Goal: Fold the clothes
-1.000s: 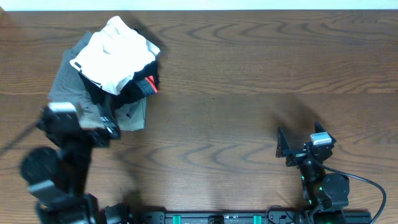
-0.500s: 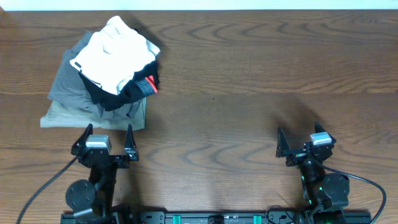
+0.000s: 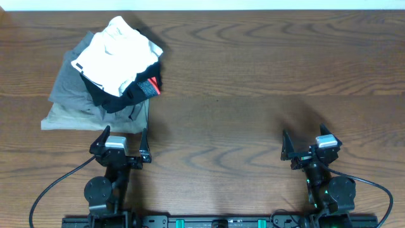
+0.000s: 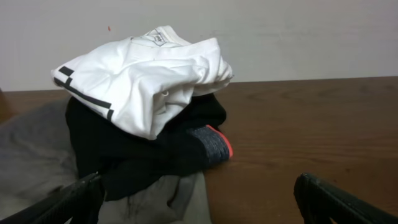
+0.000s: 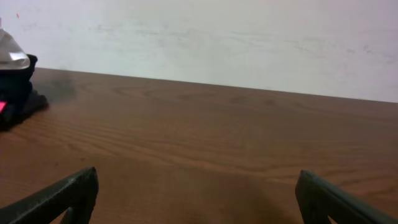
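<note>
The clothes, a white T-shirt (image 3: 117, 54), lie bundled on top of a pile at the table's back left. In the left wrist view the white T-shirt (image 4: 143, 74) shows black stripe marks along one edge. My left gripper (image 3: 124, 134) sits just in front of the pile, open, with nothing between its fingers (image 4: 78, 196). My right gripper (image 3: 304, 134) rests near the front right, open and empty over bare wood, far from the pile. The right wrist view catches only a corner of the white T-shirt (image 5: 9, 55) at its left edge.
Under the shirt lies a black folded garment (image 3: 130, 95) with a red tag (image 3: 154, 85), on grey folded garments (image 3: 73, 95). The same black garment (image 4: 143, 149) and grey garments (image 4: 34, 149) show in the lower left of the left wrist view. A pale wall stands behind the wooden table (image 3: 266, 69).
My left arm has come away from the left side of the pile, moved right and settled near the front edge, facing the pile. The right arm and the garments have not moved.
</note>
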